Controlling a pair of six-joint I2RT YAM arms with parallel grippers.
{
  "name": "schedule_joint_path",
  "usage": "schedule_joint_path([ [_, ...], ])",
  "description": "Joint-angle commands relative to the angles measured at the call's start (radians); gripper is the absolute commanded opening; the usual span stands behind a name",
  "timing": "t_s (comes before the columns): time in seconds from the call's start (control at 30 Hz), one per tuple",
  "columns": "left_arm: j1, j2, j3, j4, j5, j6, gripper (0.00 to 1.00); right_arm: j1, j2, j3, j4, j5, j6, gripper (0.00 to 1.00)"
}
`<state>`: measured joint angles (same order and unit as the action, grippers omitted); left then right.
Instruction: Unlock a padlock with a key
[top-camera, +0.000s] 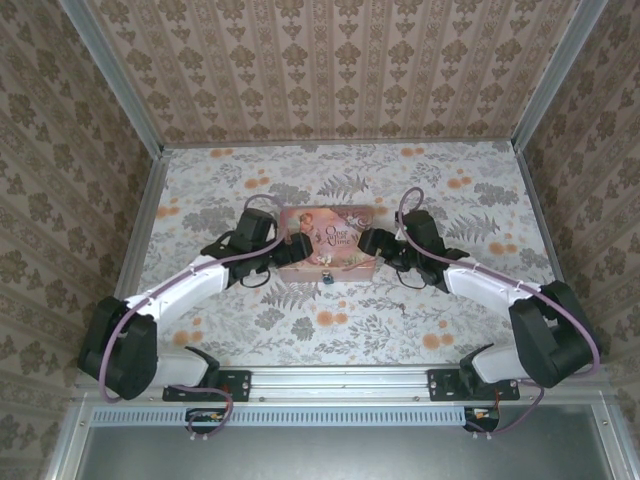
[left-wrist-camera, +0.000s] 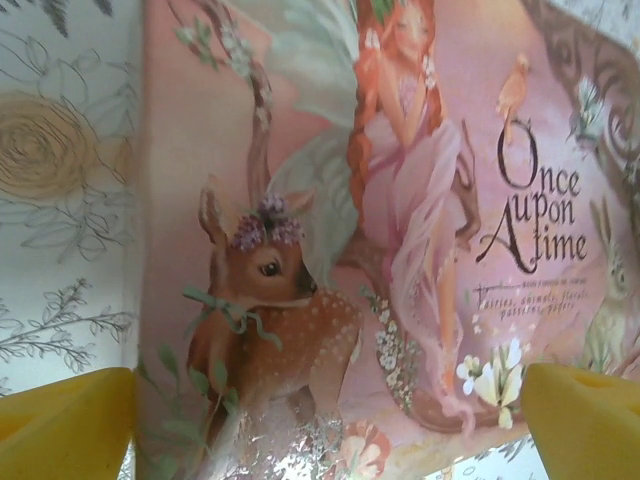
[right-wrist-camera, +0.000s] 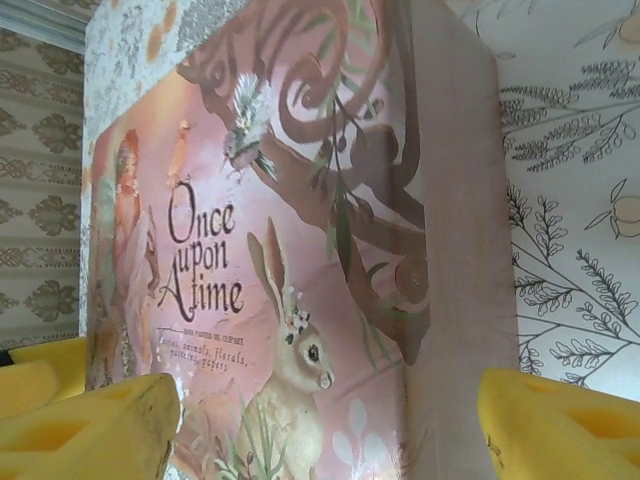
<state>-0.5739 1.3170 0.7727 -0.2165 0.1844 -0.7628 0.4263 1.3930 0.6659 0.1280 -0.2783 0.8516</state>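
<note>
The padlock (top-camera: 328, 282) is a tiny dark bluish lump on the front face of the pink picture tin (top-camera: 328, 243). A thin dark speck (top-camera: 402, 309) right of it may be the key; it is too small to be sure. My left gripper (top-camera: 291, 250) is at the tin's left end and my right gripper (top-camera: 370, 242) at its right end. In the left wrist view the left gripper (left-wrist-camera: 325, 425) is open, its yellow fingers (left-wrist-camera: 65, 425) wide apart over the tin's lid (left-wrist-camera: 400, 200). The right gripper (right-wrist-camera: 330, 430) is open too, straddling the tin's right edge (right-wrist-camera: 455, 250).
The floral table (top-camera: 200, 330) is walled by patterned panels at the back and sides (top-camera: 340, 70). A metal rail (top-camera: 340, 382) with both arm bases runs along the near edge. Bare floral surface lies in front of the tin.
</note>
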Motion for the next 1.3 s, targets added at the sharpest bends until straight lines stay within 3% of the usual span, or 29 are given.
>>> schedule_joint_path([
  [0.0, -0.010, 0.018, -0.013, 0.020, 0.003, -0.008, 1.00, 0.009, 0.040, 0.019, 0.017, -0.027, 0.021, 0.75],
  [0.3, -0.012, 0.106, 0.020, 0.082, 0.000, -0.010, 1.00, 0.009, 0.105, 0.072, 0.035, 0.000, 0.037, 0.56],
  [0.7, -0.009, 0.288, 0.129, 0.156, 0.020, -0.021, 1.00, -0.033, 0.214, 0.112, 0.148, 0.009, 0.154, 0.53],
  [0.77, -0.007, 0.302, 0.135, 0.164, 0.017, -0.025, 1.00, -0.046, 0.216, 0.113, 0.164, -0.005, 0.162, 0.56],
  [0.9, 0.030, 0.290, 0.114, 0.168, 0.004, -0.039, 1.00, -0.086, 0.164, 0.081, 0.143, -0.018, 0.133, 0.78],
  [0.97, 0.063, 0.260, 0.087, 0.176, 0.007, -0.041, 1.00, -0.120, 0.100, 0.038, 0.122, -0.018, 0.118, 0.84],
  [1.1, 0.151, 0.167, 0.030, 0.174, 0.037, -0.025, 1.00, -0.195, -0.082, -0.058, 0.023, -0.009, 0.055, 0.87],
  [1.27, 0.214, 0.023, -0.042, 0.107, 0.049, -0.003, 1.00, -0.211, -0.221, -0.106, -0.185, -0.010, -0.075, 0.87],
])
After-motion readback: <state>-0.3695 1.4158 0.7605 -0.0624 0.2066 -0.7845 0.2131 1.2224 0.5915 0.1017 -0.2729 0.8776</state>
